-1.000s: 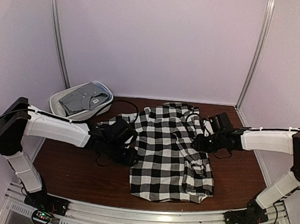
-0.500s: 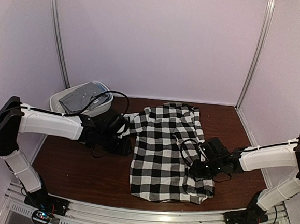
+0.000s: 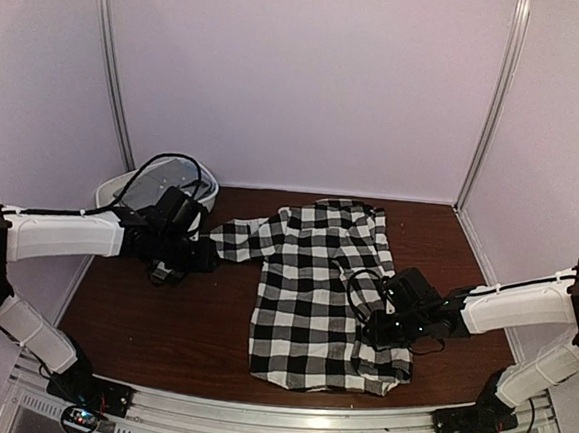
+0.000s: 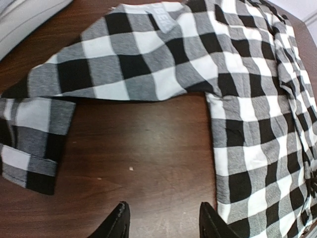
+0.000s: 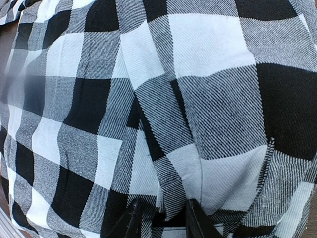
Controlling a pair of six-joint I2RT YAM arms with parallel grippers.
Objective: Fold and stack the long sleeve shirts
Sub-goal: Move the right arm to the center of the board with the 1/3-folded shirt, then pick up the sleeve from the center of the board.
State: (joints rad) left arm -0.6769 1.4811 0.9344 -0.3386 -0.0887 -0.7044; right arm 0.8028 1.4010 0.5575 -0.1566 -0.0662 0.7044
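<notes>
Your right hand [image 5: 161, 219] pinches the checked shirt [image 3: 314, 289] by a fold; left hand [image 4: 162, 219] hangs parted, empty; lay that fold inward smoothly.

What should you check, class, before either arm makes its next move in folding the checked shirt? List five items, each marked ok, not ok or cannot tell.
1. Is the left pincer open and empty? Ok: bare table shows between its fingers.
2. Is the outstretched sleeve straight? Not ok: its cuff end turns aside.
3. Does the right pincer grip the checked shirt? Cannot tell: cloth bunches at its fingers.
4. Is the shirt flat by the right pincer? Not ok: rumpled.
5. Is the left arm clear of the white tub? Cannot tell: they overlap from above.
</notes>
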